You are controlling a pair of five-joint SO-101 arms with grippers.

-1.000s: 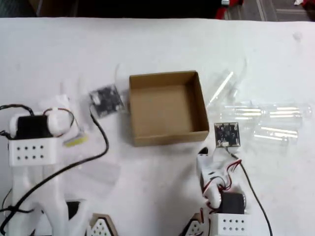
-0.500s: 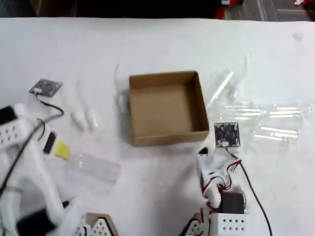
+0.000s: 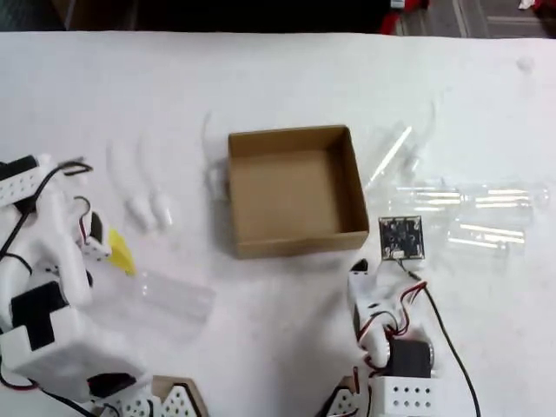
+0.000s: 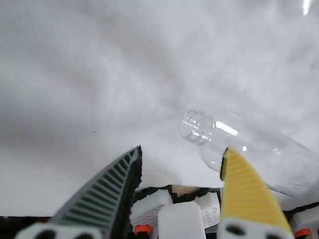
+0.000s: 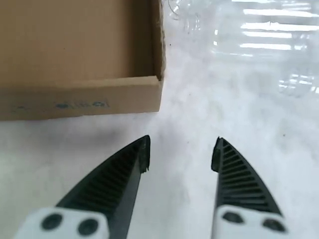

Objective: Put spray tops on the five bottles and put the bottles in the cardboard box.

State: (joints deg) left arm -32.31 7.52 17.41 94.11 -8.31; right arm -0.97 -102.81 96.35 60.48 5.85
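So, cardboard box (image 3: 291, 187): it sat open-topped near the middle of the table (image 3: 287, 78), with nothing inside it.
Left gripper (image 4: 182, 152): its grey and yellow fingers were spread wide and gripped nothing. It hung low over the table on the left arm's side, well apart from the box.
Lying bottle (image 3: 174, 295): a clear bottle lay on its side with no top on, just beside the left gripper. In the left wrist view its open neck lay just beyond the fingertips, roughly in line with the gap. The yellow finger overlapped the bottle's body, and contact could not be told.
Spray tops (image 3: 149, 208): two white ones lay side by side on the table between the left arm and the box. Their thin tubes pointed toward the far edge.
Bottles (image 3: 460, 204): a cluster of clear bottles lay on their sides beyond the box on the right arm's side. Their number was hard to tell, and none showed a top.
Right gripper (image 5: 179, 149): its two black fingers stood parted and empty. It was over bare table, just short of the box's near corner.
Circuit board (image 3: 400, 236): a small dark board sat on the right arm, just beside that corner of the box, with wires running back along the arm.
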